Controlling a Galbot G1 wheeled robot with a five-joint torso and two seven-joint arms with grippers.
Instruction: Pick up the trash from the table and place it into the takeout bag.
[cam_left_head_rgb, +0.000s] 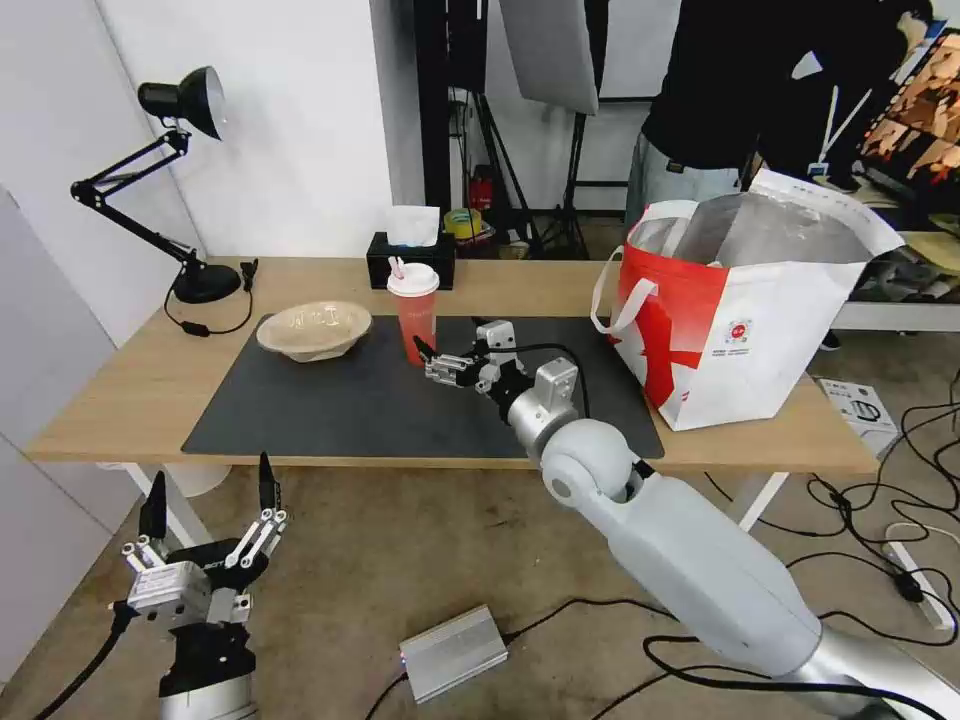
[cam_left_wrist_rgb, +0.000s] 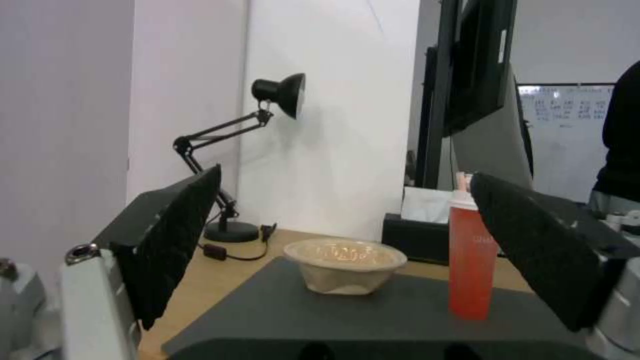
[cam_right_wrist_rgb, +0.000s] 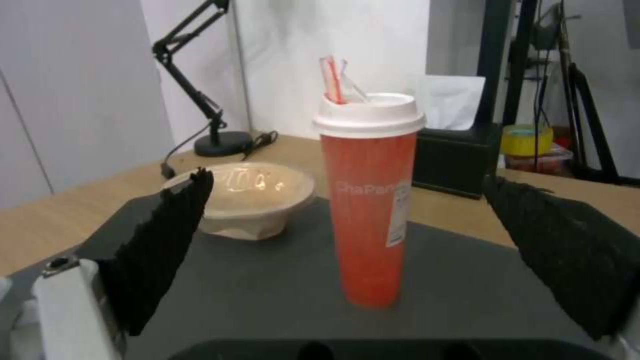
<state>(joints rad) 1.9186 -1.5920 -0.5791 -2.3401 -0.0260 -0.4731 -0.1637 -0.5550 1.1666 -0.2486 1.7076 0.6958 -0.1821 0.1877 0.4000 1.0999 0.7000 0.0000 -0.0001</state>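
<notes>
On the dark mat (cam_left_head_rgb: 340, 410) of the table (cam_left_head_rgb: 110, 395) stands a red cup with a white lid (cam_left_head_rgb: 414, 315) (cam_right_wrist_rgb: 368, 210), and a shallow beige pulp bowl (cam_left_head_rgb: 313, 328) (cam_right_wrist_rgb: 250, 197) sits to its left. My right gripper (cam_left_head_rgb: 426, 362) (cam_right_wrist_rgb: 348, 179) hovers open just in front of the cup, a finger (cam_right_wrist_rgb: 160, 240) on either side and not touching it. At the table's right end the white-and-red takeout bag (cam_left_head_rgb: 745, 320) stands open. My left gripper (cam_left_head_rgb: 210, 485) (cam_left_wrist_rgb: 345, 176) hangs open out in front of the table's front edge, above table height, facing the bowl (cam_left_wrist_rgb: 345, 264) and cup (cam_left_wrist_rgb: 472, 260).
A black desk lamp (cam_left_head_rgb: 180, 180) stands at the back left and a black tissue box (cam_left_head_rgb: 410, 255) sits behind the cup. On the floor lie a silver box (cam_left_head_rgb: 455, 652) and cables (cam_left_head_rgb: 900, 560). A person stands behind the bag.
</notes>
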